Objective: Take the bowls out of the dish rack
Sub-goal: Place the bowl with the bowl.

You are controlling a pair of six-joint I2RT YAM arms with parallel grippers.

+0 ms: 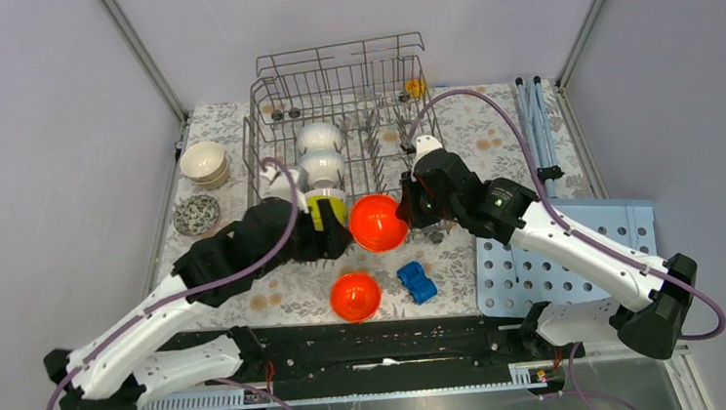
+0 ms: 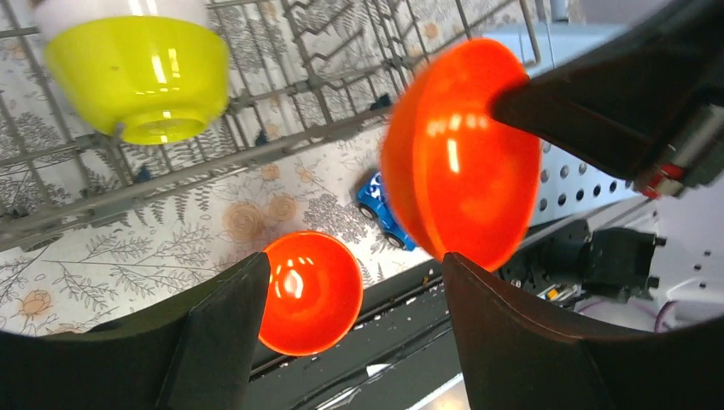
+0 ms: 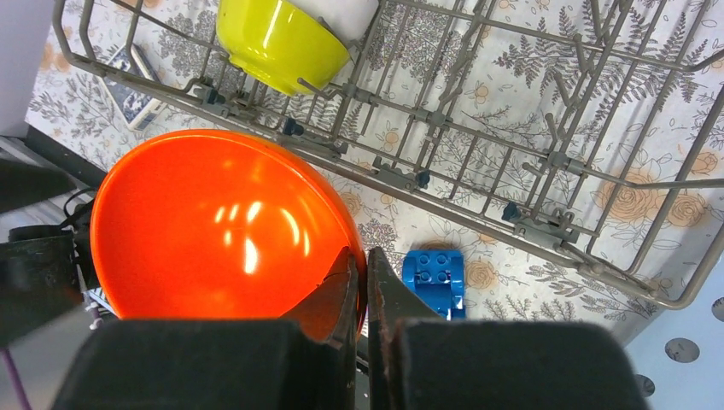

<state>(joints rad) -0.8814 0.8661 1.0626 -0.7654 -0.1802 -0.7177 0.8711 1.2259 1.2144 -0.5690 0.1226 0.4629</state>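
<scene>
Right gripper (image 3: 365, 260) pinched shut on rim of glossy orange round bowl (image 3: 213, 222), tilted just outside front wall of grey wire dish rack (image 1: 340, 68) — lower it level beside second orange bowl (image 1: 355, 296), clear of blue toy car (image 1: 417, 282); left gripper (image 2: 352, 260) gapes empty near yellow-green bowl (image 2: 141, 73).

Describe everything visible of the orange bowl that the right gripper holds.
The orange bowl is small, round and glossy, probably plastic, with bright light reflections. It hangs in the air, tipped on its side, just in front of the dish rack's near edge, above the flowered table cover. The right gripper is shut on its rim; nothing else visibly touches it.
</scene>
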